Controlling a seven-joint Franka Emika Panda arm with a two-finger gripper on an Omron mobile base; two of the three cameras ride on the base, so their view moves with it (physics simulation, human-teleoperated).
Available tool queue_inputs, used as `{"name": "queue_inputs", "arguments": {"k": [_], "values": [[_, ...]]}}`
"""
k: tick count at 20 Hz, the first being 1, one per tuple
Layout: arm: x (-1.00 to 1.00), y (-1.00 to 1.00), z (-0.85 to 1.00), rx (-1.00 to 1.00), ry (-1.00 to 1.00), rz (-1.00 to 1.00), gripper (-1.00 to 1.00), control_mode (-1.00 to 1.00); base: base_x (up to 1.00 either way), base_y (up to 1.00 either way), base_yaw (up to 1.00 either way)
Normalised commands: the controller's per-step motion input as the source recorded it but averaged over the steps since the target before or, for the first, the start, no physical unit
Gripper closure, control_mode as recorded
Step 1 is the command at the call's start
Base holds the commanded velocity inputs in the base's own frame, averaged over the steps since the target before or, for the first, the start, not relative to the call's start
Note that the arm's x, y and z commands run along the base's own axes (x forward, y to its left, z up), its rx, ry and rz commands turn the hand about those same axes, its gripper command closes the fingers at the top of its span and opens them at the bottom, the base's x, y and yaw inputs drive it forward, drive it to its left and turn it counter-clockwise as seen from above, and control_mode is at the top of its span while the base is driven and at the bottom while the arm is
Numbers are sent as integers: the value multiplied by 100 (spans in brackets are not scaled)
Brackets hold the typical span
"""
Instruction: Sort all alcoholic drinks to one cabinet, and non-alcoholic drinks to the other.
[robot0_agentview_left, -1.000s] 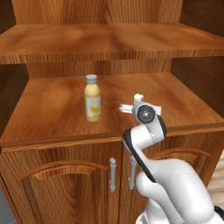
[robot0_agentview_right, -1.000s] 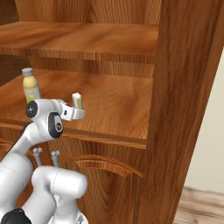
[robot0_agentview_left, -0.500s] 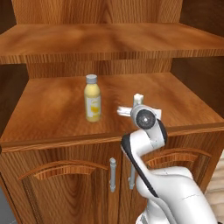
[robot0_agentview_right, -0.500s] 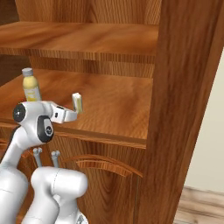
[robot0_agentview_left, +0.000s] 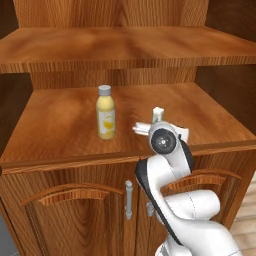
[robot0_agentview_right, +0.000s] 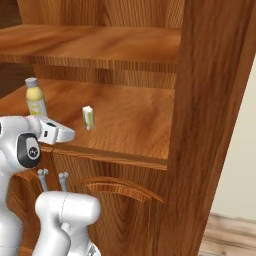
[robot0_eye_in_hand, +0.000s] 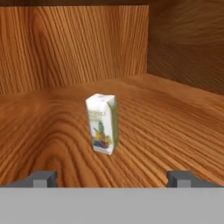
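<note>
So the carton (robot0_eye_in_hand: 102, 124) and juice (robot0_agentview_left: 105, 111) stand on the shelf (robot0_agentview_left: 60, 125), my gripper (robot0_eye_in_hand: 111, 178) wide and empty; alcohol remains

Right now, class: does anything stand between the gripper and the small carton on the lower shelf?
Nothing visible does. In the hand view the carton stands upright on bare shelf board, straight ahead of the open gripper. The yellow bottle stands off to one side.

The lower shelf board (robot0_agentview_left: 60, 130) before me carried 2 upright drinks, well apart: yellow juice bottle (robot0_agentview_left: 105, 112) and cream carton (robot0_eye_in_hand: 103, 124).
</note>
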Motion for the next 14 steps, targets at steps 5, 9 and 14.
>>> {"name": "queue_inputs", "arguments": {"k": [5, 9, 14], "values": [[-79, 0, 29, 0, 0, -14, -100, -100, 0, 0, 0], [-82, 0, 35, -1, 0, -14, -100, -100, 0, 0, 0], [-75, 3, 35, -3, 0, -11, -100, -100, 0, 0, 0]]}}
